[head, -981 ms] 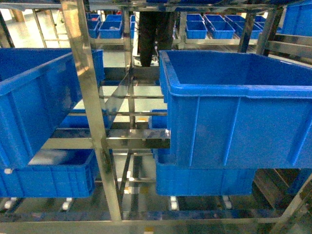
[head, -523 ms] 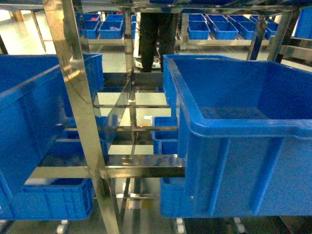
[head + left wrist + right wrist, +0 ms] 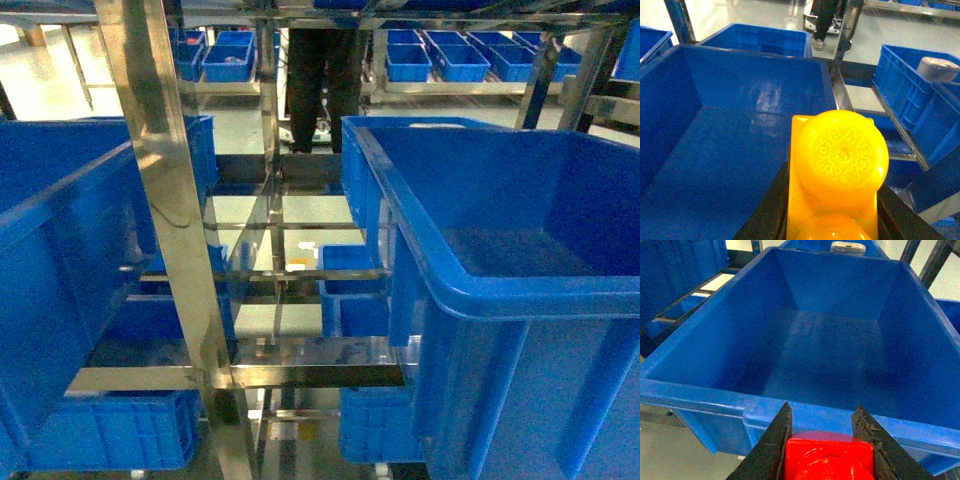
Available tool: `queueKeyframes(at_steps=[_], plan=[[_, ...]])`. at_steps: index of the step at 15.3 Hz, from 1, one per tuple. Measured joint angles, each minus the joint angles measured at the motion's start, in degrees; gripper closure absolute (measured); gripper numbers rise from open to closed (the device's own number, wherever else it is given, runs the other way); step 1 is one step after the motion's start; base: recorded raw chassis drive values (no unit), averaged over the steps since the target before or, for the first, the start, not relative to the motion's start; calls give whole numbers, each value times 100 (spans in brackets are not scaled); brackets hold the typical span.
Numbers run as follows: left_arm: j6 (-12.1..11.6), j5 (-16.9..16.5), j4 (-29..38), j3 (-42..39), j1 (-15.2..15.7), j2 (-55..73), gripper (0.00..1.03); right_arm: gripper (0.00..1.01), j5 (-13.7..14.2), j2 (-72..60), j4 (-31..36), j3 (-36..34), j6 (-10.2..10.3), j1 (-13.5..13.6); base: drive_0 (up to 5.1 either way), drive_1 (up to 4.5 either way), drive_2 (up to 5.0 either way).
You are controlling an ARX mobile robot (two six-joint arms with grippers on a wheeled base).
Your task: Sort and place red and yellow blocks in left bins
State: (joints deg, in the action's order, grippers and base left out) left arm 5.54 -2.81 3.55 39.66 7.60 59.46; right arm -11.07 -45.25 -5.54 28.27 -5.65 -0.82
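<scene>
On my left wrist camera, the round stud of the yellow block [image 3: 842,159] carries raised lettering set in a ring; I make out "MEGA", the rest too faint to read. I find no other legible text in any view.

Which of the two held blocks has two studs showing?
The yellow block in the left claw: one large round stud with a second below it. The red block in the right claw shows only one.

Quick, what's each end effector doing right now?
Left end effector: closed on the yellow block.
Right end effector: closed on the red block.
</scene>
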Motion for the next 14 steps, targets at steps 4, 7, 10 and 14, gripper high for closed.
queueKeyframes(at_steps=[4, 7, 10, 14], plan=[[0, -15, -9, 0, 0, 0, 76, 72, 15, 2, 15, 0, 0, 0, 9, 395, -377], [2, 46, -20, 0, 48, 4, 76, 72, -24, 9, 42, 0, 0, 9, 9, 395, -377], [0, 26, 7, 0, 31, -11, 76, 72, -4, -2, 4, 0, 0, 0, 9, 395, -377], [0, 13, -7, 0, 15, -9, 76, 72, -35, -304, 109, 122, 20, -63, 9, 395, -377]])
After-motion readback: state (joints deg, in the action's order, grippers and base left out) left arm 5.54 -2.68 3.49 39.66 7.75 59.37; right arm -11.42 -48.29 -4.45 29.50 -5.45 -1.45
